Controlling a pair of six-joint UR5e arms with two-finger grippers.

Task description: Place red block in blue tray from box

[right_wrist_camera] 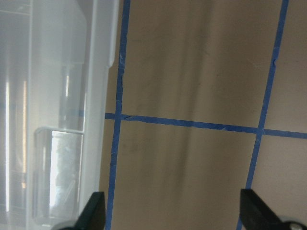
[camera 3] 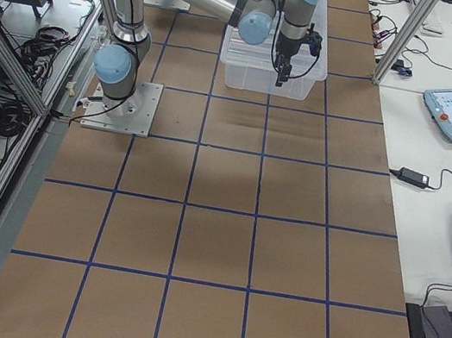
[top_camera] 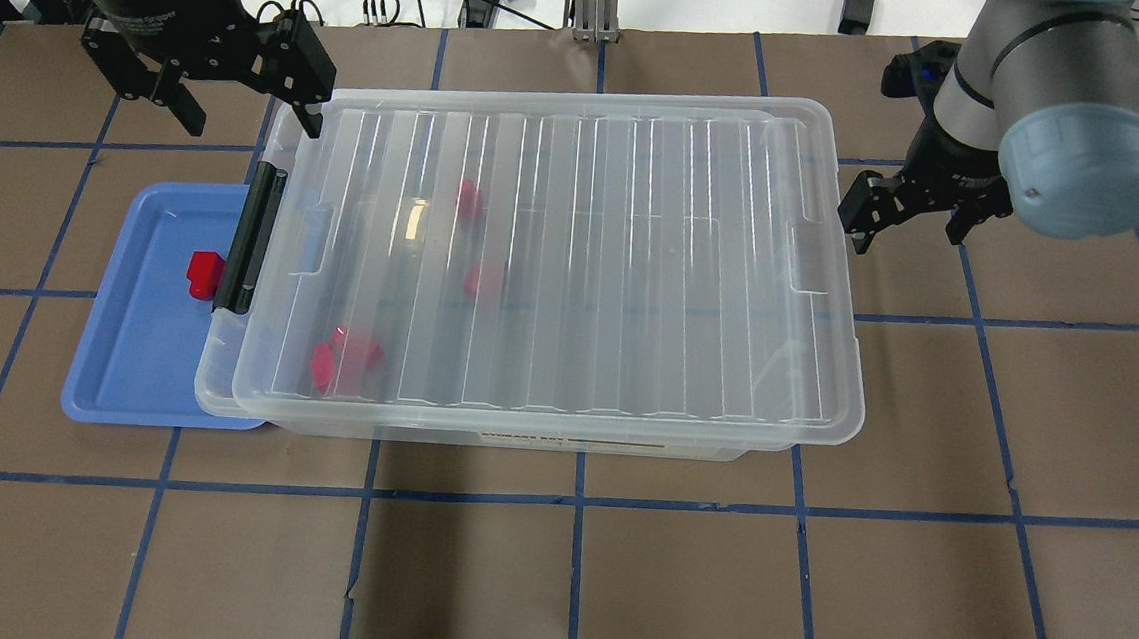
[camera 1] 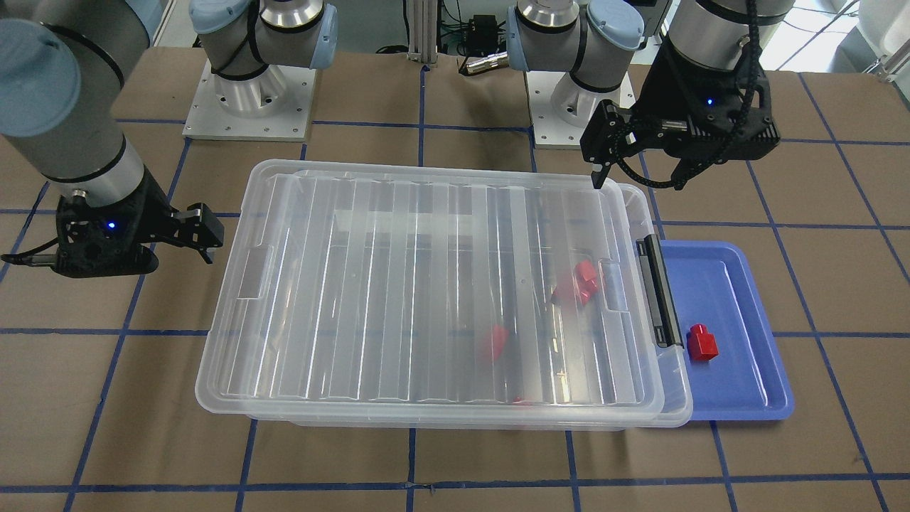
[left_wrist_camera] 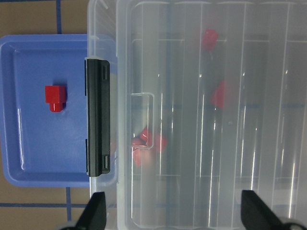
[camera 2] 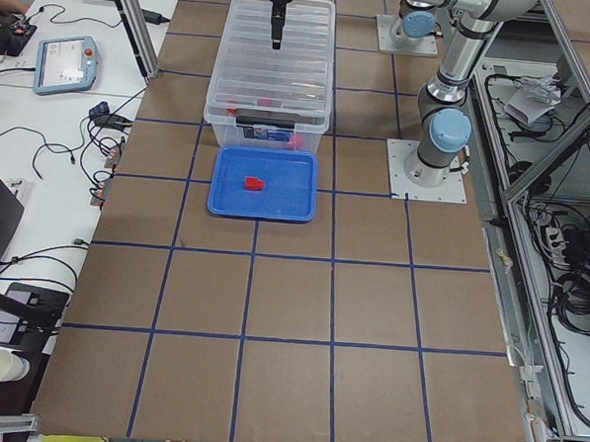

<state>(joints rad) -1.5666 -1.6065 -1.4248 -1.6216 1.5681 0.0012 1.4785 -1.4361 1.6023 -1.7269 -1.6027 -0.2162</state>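
The red block [camera 1: 702, 343], a glossy hard plastic cube with a narrower stub, lies on the smooth floor of the shallow, rounded-corner blue tray [camera 1: 739, 377], just beside the black latch [camera 1: 657, 291], so the placing looks done. More red blocks [camera 1: 579, 281] show blurred through the ribbed clear lid [camera 1: 426, 284] lying on the translucent box [camera 1: 234, 402]. Both the left gripper [top_camera: 250, 122] and the right gripper [top_camera: 905, 218] hang spread and empty; I would lift each straight up, since the light lid and tray would probably slide if clipped.

No legible text; label strip [top_camera: 571, 442] on the box [top_camera: 574, 260] side too blurred
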